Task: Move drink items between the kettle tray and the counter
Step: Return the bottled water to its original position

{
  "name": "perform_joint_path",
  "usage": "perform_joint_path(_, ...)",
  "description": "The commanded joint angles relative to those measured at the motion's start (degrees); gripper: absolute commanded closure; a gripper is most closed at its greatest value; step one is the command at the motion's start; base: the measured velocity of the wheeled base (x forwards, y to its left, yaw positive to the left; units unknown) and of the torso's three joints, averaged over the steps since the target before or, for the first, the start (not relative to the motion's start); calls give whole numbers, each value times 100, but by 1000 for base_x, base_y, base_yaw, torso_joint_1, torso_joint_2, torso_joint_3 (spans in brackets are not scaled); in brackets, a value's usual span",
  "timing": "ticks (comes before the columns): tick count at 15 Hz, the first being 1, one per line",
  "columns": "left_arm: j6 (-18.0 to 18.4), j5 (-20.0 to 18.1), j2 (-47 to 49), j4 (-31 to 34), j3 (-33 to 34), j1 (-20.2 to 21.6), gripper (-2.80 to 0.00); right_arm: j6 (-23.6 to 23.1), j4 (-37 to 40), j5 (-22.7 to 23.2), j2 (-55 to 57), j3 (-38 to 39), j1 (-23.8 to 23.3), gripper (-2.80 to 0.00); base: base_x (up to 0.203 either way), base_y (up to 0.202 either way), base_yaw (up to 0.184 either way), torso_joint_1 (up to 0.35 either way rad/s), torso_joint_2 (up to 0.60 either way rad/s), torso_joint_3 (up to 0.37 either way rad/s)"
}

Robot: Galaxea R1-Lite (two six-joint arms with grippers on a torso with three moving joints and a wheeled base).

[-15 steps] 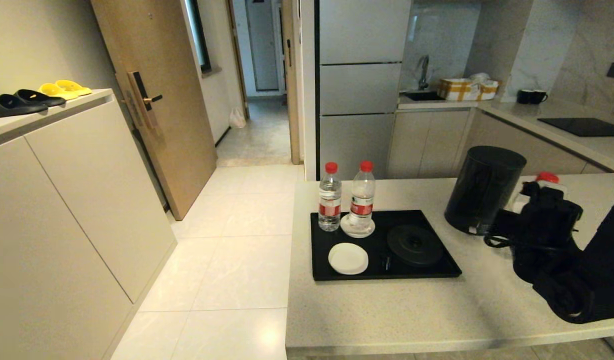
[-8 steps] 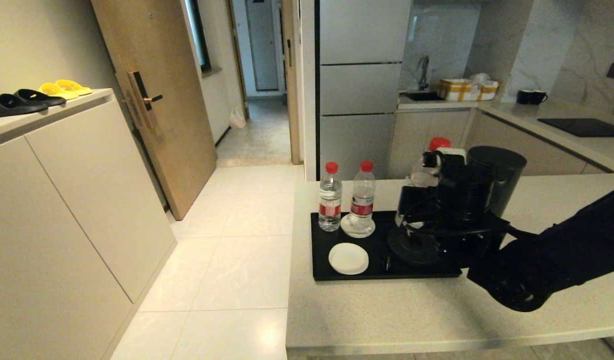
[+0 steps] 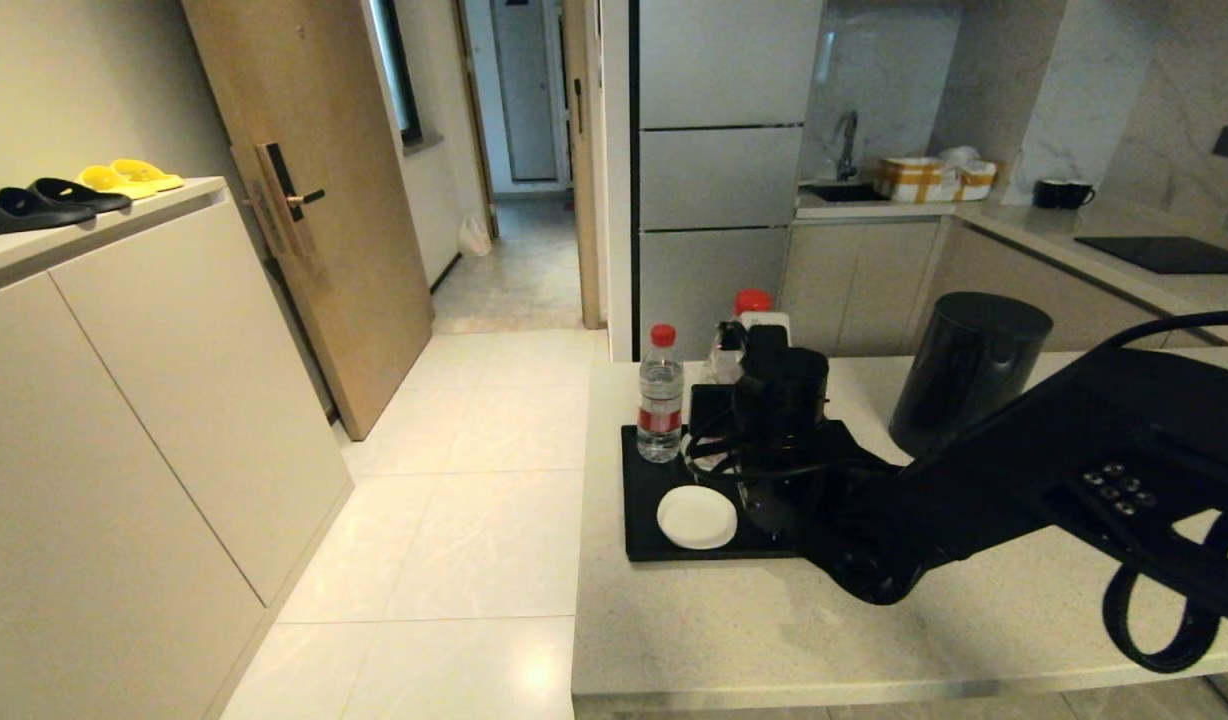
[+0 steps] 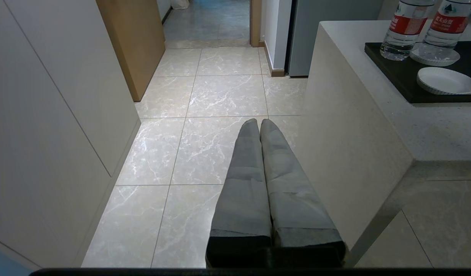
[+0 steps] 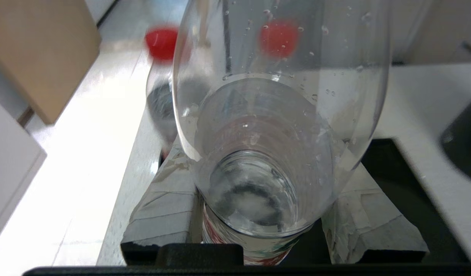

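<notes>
Our right gripper (image 3: 749,345) clenches a clear plastic red-capped water bottle (image 5: 274,126) upright, cap up, above the flat black rectangular tray (image 3: 642,500); our parked left gripper (image 4: 258,128) hangs closed over the floor.

Pale marbled floor tiles (image 3: 454,480), glossy, with ceiling light reflected near the front. Cream cabinet (image 3: 124,400) on the left, black slippers (image 3: 34,205) and yellow slippers (image 3: 129,178) on top. Wooden door (image 3: 304,200) with lever handle. Open hallway (image 3: 529,160) beyond. Grey panelled fridge (image 3: 719,170). Rear kitchen unit: sink tap (image 3: 849,140), black hob (image 3: 1164,252), two black mugs (image 3: 1064,192), marble-effect wall (image 3: 1094,90).
</notes>
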Motion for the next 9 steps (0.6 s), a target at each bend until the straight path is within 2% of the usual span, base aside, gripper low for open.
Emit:
perform_joint_path(1,0,6,7,3,1,4,0,36,-10,-19,442,-124,209,0,0,0,0,0,0,0)
perform_joint_path(9,0,6,7,3,1,4,0,338,448,-38,626,23,231,0,0,0,0,0,0,0)
